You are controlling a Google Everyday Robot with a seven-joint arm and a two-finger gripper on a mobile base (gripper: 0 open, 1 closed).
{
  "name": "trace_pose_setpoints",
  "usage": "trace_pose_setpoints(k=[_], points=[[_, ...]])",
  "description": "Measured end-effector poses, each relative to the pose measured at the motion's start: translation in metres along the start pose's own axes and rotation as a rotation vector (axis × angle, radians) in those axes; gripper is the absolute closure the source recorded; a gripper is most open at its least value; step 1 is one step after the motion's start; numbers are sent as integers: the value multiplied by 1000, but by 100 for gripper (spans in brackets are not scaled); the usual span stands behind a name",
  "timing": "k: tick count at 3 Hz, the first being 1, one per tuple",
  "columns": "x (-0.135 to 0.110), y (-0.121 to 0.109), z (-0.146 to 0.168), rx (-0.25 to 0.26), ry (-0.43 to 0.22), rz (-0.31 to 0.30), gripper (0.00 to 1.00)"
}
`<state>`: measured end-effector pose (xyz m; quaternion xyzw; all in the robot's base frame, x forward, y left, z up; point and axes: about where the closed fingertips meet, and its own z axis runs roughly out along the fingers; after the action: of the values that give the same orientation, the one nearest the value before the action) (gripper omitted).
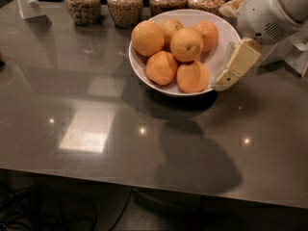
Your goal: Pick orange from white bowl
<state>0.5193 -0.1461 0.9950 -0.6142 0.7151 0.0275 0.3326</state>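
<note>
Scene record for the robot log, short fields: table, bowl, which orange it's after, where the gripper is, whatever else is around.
surface: grey table
bowl: white bowl, toward the back right
contents: six oranges piled together
target: orange with a dark stem dot, on top at the middle of the pile
gripper: gripper at the bowl's right rim, apart from the target
behind bowl: four jars of grains in a row
back left: white stand
task state: target not yet picked
</note>
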Motion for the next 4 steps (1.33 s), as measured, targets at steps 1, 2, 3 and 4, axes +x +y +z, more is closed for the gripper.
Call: trace_pose_setpoints(k=[1,2,3,4], points=[[-21,-26,27,18,-84,-28,0],[-42,-53,51,26,-137,-66,0],[-42,-53,51,26,-136,-67,0],[-37,-56,59,9,-130,-108,0]])
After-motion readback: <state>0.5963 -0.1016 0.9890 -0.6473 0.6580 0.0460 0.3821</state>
